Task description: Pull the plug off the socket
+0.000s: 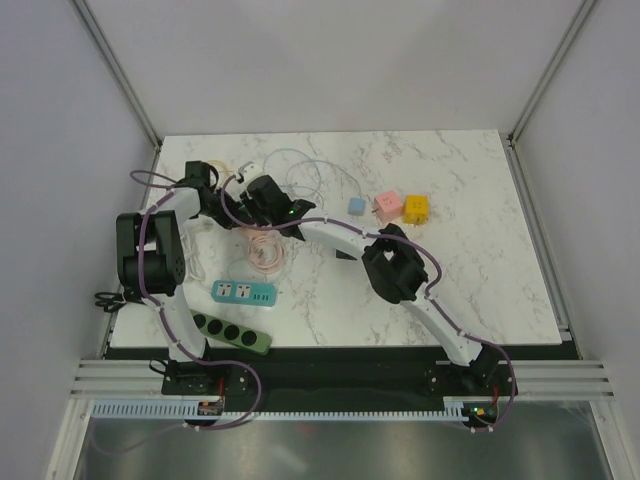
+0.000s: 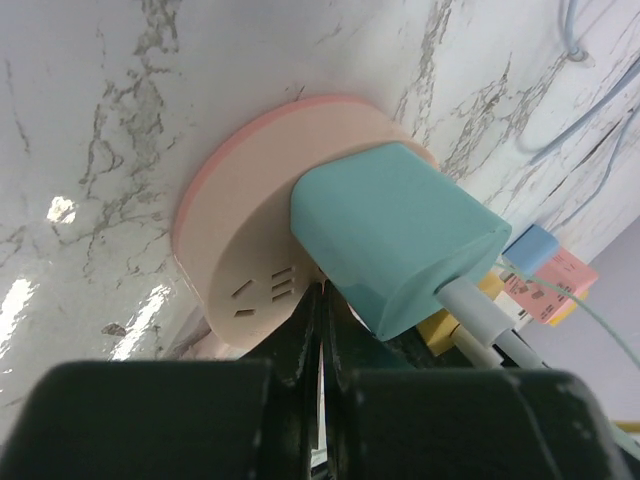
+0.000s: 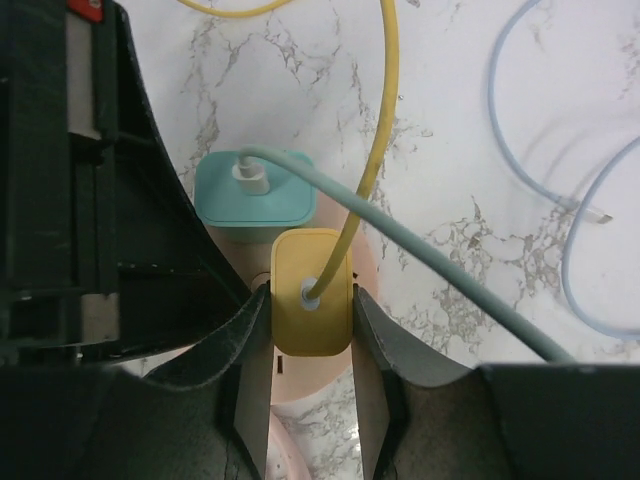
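Observation:
A round pink socket (image 2: pixel 250 190) lies on the marble table with a teal plug (image 2: pixel 390 235) pushed into it. In the right wrist view a yellow plug (image 3: pixel 312 310) is held above the same socket (image 3: pixel 308 375) beside the teal plug (image 3: pixel 255 200). My right gripper (image 3: pixel 312 292) is shut on the yellow plug, one finger on each side. My left gripper (image 2: pixel 322 295) is shut, its tips against the socket's top next to the teal plug. In the top view both grippers, left (image 1: pixel 215 195) and right (image 1: pixel 262 195), meet at the back left and hide the socket.
A yellow cable (image 3: pixel 385 100) and a grey-green cable (image 3: pixel 420 260) run from the plugs. Coiled cables (image 1: pixel 265 250) lie near the grippers. A teal power strip (image 1: pixel 244 293) and a green one (image 1: pixel 232 333) lie front left. Blue (image 1: pixel 355 206), pink (image 1: pixel 387 205) and yellow (image 1: pixel 416 209) cubes stand to the right.

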